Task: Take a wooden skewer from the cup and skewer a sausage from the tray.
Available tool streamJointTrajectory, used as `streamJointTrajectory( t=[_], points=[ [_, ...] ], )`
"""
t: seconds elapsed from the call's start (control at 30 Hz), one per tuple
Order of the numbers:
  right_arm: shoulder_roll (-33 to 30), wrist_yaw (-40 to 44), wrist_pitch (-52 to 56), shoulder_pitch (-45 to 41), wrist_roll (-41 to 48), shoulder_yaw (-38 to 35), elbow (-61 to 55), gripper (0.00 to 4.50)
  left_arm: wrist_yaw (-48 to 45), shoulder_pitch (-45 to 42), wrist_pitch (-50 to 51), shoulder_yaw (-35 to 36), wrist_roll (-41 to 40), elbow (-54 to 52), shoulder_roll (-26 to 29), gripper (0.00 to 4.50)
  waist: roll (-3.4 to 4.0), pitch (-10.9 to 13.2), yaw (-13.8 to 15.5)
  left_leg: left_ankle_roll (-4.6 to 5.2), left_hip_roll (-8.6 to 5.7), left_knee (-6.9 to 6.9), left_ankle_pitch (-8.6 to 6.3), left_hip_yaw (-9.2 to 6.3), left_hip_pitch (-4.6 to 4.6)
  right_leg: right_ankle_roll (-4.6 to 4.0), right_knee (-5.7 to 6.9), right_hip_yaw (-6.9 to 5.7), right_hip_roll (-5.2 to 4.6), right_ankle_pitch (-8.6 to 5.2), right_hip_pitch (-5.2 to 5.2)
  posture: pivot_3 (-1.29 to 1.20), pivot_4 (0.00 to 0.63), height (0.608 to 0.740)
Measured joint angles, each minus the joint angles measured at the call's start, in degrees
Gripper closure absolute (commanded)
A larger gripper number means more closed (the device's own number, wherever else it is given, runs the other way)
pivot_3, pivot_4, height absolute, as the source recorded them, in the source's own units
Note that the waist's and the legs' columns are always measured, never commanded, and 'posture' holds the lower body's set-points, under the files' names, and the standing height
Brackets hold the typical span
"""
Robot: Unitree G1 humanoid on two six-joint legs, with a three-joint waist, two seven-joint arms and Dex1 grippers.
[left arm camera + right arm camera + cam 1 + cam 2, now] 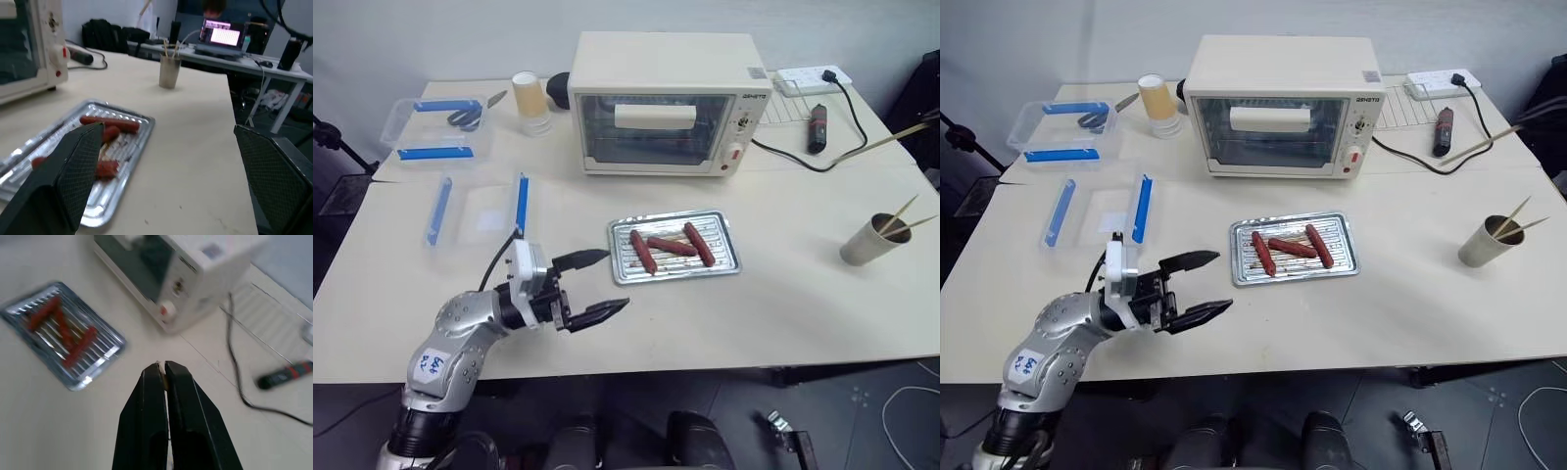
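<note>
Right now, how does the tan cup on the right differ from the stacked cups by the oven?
The tan cup is single, with wooden skewers sticking out; the stacked cups are nested, yellowish, without sticks. The tan cup stands near the right edge of the table, the stacked cups at the back, left of the oven. Both stand upright.

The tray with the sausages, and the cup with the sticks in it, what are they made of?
The tray looks like thin metal: it is silvery and shiny, with a ridged bottom that catches the light. The cup looks like plain paper or card: a dull tan, with no shine. The sticks in it are pale and thin, probably wood.
</note>
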Motion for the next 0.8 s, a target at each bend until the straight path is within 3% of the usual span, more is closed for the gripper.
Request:
streamJointTrajectory(
  t=[0.2, 0.4, 0.63, 0.8],
  points=[
    [17.12, -5.7, 16.34, 18.7, 18.78, -10.98, -19.19, 4.49, 1.44, -4.81, 0.73, -1.27, -1.47, 0.53, -5.22, 0.0, -0.06, 0.0, 1.16, 0.02, -0.07, 0.12, 0.01, -0.09, -0.08, 0.05, 0.23, -0.04, -0.02, 0.03, -0.07, 0.0, 0.15, 0.74],
    [29.1, -18.41, 21.42, 21.05, 29.1, -17.65, -30.06, 4.49, 2.75, -7.43, 2.18, -3.36, -2.34, 0.46, -8.84, 0.0, -0.22, 0.0, 1.61, 0.05, -0.15, 0.25, 0.02, -0.08, -0.13, 0.06, 0.22, -0.06, -0.02, 0.03, 0.02, 0.0, 0.15, 0.74],
    [33.61, -24.69, 22.42, 23.93, 32.38, -18.19, -33.46, 4.49, 4.49, -7.76, 2.39, -5.12, -2.3, 0.45, -12.12, 0.0, -0.28, -0.01, 1.35, 0.05, -0.13, 0.24, 0.03, -0.07, -0.12, 0.06, 0.23, -0.05, 0.0, 0.03, -0.01, 0.0, 0.15, 0.74],
    [34.23, -26.37, 22.28, 24.76, 32.69, -18.07, -34.71, 4.5, 5.12, -8.33, 2.28, -5.16, -2.29, 0.46, -12.67, 1.06, -0.28, -0.01, 1.34, 0.06, -0.13, 0.24, 0.03, -0.05, -0.12, 0.06, 0.23, -0.04, -0.01, 0.03, -0.01, 0.0, 0.15, 0.74]
  ],
)
